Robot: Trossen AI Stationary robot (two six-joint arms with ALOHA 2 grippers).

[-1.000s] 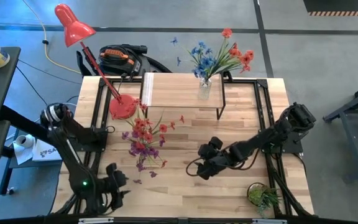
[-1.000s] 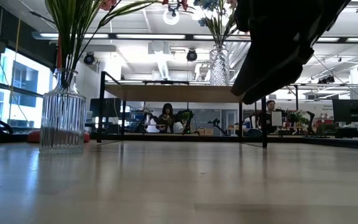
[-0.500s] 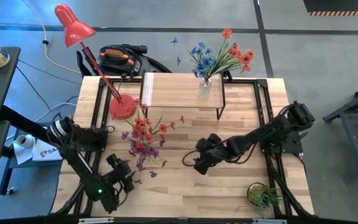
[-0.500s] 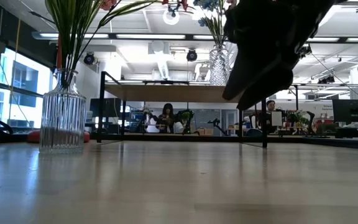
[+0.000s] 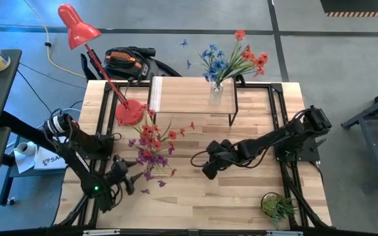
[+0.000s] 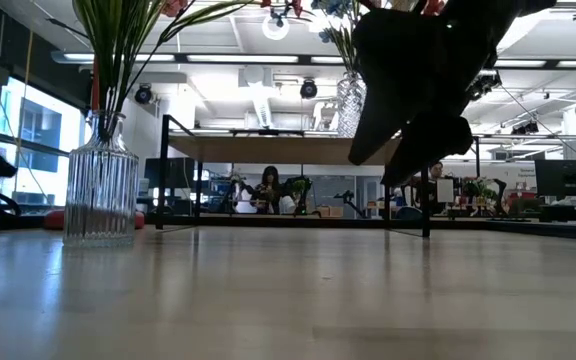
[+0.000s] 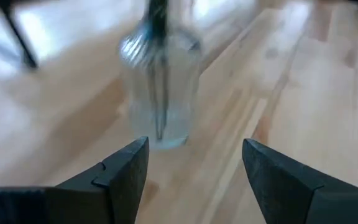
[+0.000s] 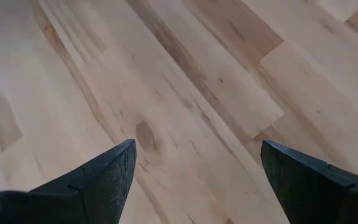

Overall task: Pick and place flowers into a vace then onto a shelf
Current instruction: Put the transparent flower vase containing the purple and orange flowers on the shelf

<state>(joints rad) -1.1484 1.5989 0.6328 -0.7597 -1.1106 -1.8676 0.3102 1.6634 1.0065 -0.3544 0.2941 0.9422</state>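
Seeing one glass vase of flowers (image 5: 231, 60) on the shelf (image 5: 182, 97); a second bouquet (image 5: 152, 145) waits on the counter (image 5: 195, 196), my released left end effector (image 5: 125, 176) beside it, right end effector (image 5: 210, 166) released, empty.

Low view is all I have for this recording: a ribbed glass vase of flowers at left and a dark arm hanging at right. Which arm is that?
Observer: The right arm; its right gripper is mid-table, jaws open over bare wooden tabletop.
Operator: And the left one?
Observer: The left gripper is beside the ribbed glass vase, jaws open, facing it but not touching.
Operator: Is anything on the shelf?
Observer: Yes, a second clear glass vase of blue and red flowers stands on the light wooden plank shelf.
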